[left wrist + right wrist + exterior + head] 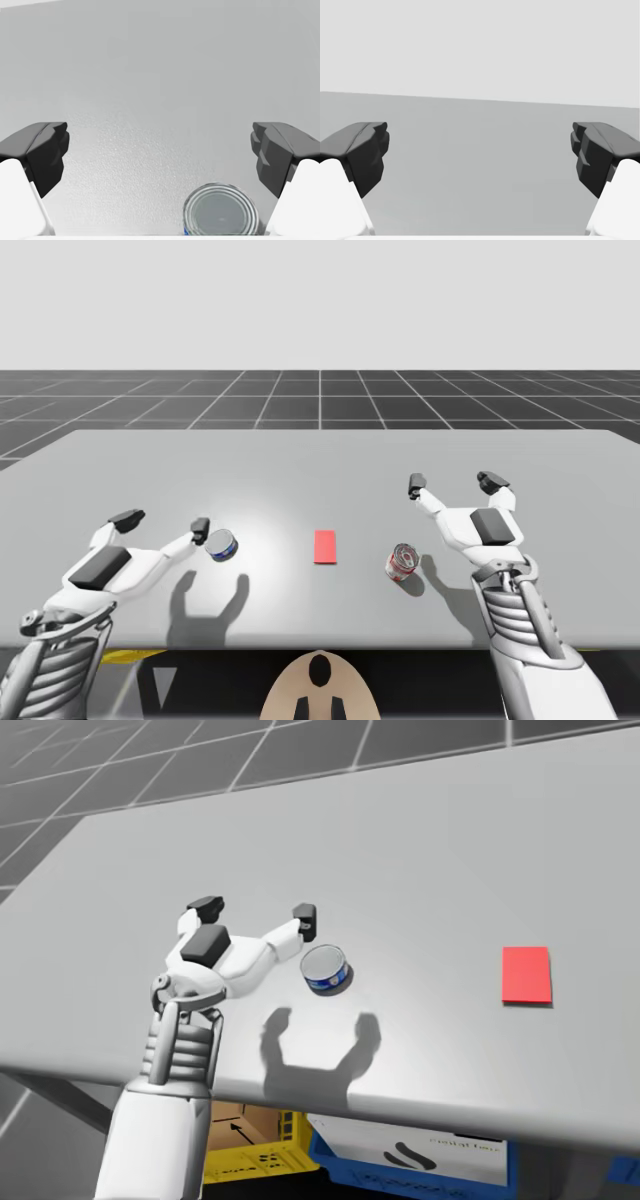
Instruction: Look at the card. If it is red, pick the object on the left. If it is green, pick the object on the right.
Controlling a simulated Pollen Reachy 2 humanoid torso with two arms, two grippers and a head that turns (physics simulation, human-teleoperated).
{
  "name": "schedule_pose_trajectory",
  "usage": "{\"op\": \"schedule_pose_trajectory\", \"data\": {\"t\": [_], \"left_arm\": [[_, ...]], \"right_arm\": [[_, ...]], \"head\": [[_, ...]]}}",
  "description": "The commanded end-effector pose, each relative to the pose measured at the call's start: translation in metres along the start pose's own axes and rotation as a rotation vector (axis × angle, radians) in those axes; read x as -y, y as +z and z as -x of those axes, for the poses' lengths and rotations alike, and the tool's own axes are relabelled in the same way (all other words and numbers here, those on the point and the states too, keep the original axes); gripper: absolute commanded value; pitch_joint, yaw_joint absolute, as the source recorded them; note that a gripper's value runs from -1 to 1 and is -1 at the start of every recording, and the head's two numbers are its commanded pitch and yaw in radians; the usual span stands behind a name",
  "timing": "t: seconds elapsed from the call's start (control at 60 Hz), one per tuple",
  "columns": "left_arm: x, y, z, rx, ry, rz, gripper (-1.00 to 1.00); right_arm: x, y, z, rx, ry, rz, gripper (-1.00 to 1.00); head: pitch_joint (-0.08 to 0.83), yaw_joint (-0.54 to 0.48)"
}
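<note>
A red card (325,547) (526,974) lies flat at the table's middle. Left of it stands a short blue can (222,545) (324,968) with a silver lid. On the card's right is a short red can (404,563). My left gripper (163,522) (256,909) (160,155) hovers open above the table; the blue can (221,215) sits below it, close to its right finger and not gripped. My right gripper (452,481) (480,155) is open and raised behind the red can, with nothing between its fingers.
The grey table (320,460) has free room behind the cans and the card. Its front edge runs close to my torso. Below the front edge I see a yellow crate (250,1160) and a blue bin (410,1170).
</note>
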Motion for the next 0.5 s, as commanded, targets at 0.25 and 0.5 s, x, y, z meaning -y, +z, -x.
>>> {"op": "schedule_pose_trajectory", "data": {"t": [0.25,0.5], "left_arm": [[0.008,0.029,0.066,-0.167,0.043,0.087,-1.0],[0.006,-0.005,0.092,-0.212,0.055,0.076,-1.0]], "right_arm": [[-0.002,-0.002,0.004,-0.012,-0.003,-0.002,-1.0],[-0.002,-0.003,0.005,-0.015,-0.006,-0.003,-1.0]], "head": [[0.7,0.42],[0.7,0.42]]}}
